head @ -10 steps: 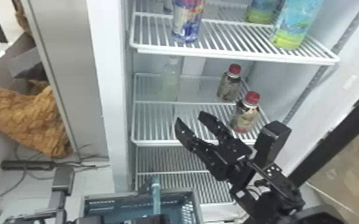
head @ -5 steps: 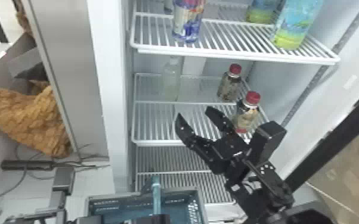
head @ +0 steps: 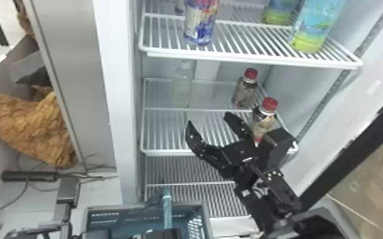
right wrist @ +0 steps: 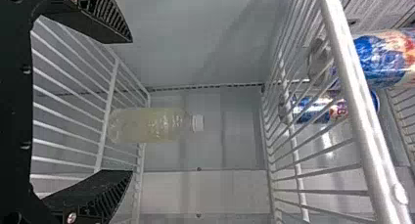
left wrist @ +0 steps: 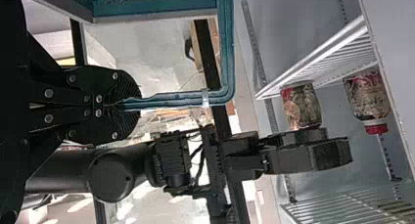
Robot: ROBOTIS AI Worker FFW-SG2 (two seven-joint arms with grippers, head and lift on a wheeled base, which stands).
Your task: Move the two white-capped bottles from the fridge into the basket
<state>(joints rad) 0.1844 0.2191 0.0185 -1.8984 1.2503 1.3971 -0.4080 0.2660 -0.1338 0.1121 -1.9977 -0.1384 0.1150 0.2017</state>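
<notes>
My right gripper (head: pixel 209 120) is open in front of the middle fridge shelf, its fingers empty. Deeper on that shelf stands a clear white-capped bottle (head: pixel 181 85), beyond the fingertips and slightly left. From the right wrist, the gripper (right wrist: pixel 131 106) has its fingers spread wide, with the white-capped bottle (right wrist: pixel 151 125) in line between them and not touched. At the bottom edge is my left arm (head: pixel 162 234), by the teal basket (head: pixel 114 208). In the left wrist view the left gripper (left wrist: pixel 122 104) is shut on the basket handle (left wrist: pixel 171 99).
Two red-capped bottles (head: pixel 245 90) stand on the shelf's right side, the nearer one close behind the right gripper. An upper shelf (head: pixel 251 58) holds a can and large blue-green bottles. The fridge's left frame (head: pixel 114 95) rises beside the opening.
The right gripper's fingers have spread further apart, and it has edged slightly forward toward the shelf. The basket has shifted a little at the bottom edge.
</notes>
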